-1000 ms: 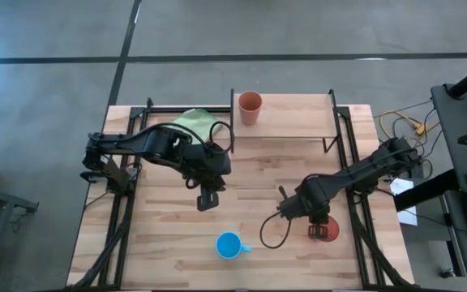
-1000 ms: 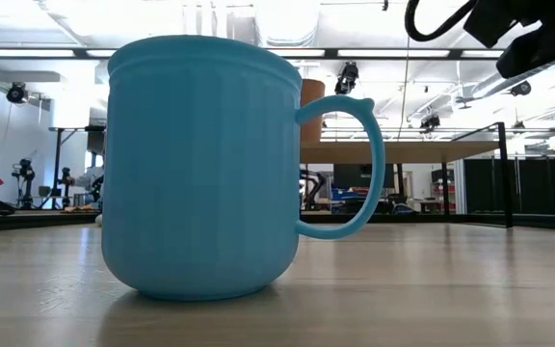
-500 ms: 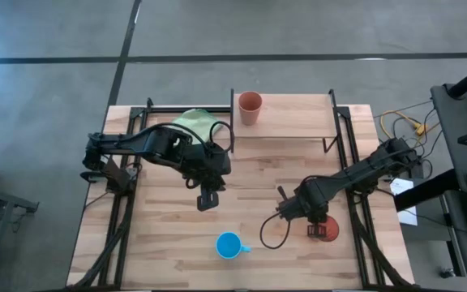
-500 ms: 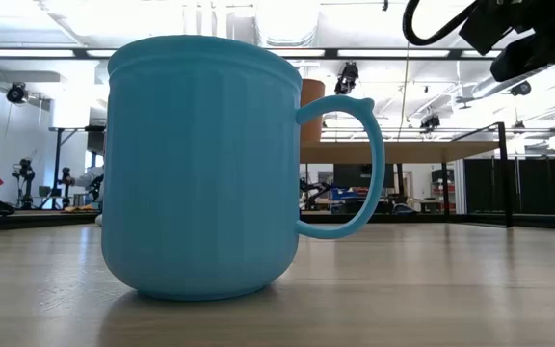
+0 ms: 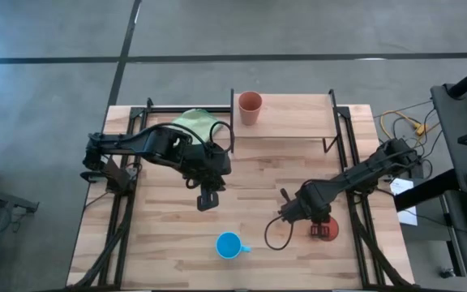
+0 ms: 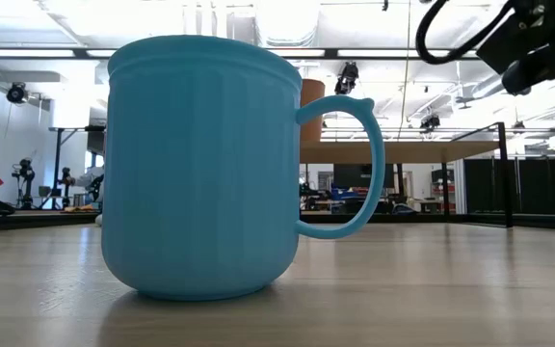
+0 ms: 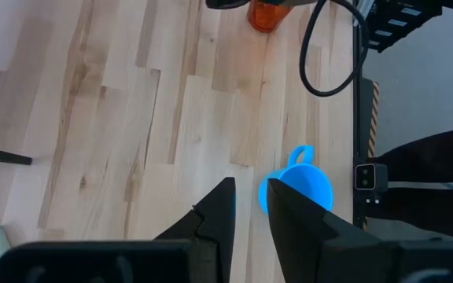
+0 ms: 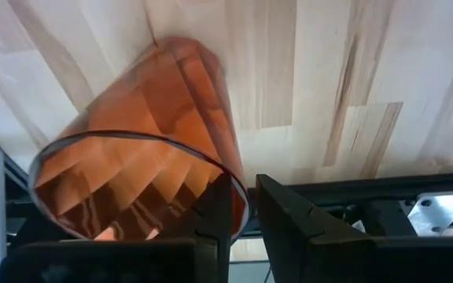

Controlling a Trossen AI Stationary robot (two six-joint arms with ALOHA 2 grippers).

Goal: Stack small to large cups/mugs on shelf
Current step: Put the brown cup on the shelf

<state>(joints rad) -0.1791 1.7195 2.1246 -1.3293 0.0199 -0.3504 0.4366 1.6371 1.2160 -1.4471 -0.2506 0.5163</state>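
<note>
Right wrist view puts my right claw at the textured orange-red cup, fingers nearly together astride its rim. I judge the shelf lies well beyond, holding the small light-orange cup; the left claw waits mid-desk, barely parted and holding nothing.

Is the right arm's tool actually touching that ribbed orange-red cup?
Not clearly touching yet. In the right wrist view, the right tool has its two fingers still parted around the rim of the ribbed orange-red cup, one inside the wall and one outside.

The mug is bright blue with faint vertical ribs. The faceted cup is translucent orange-red; the plain cup is pale orange. The cloth is pale green. The worktop is light wood planks, the arms dark, the floor grey.
</note>
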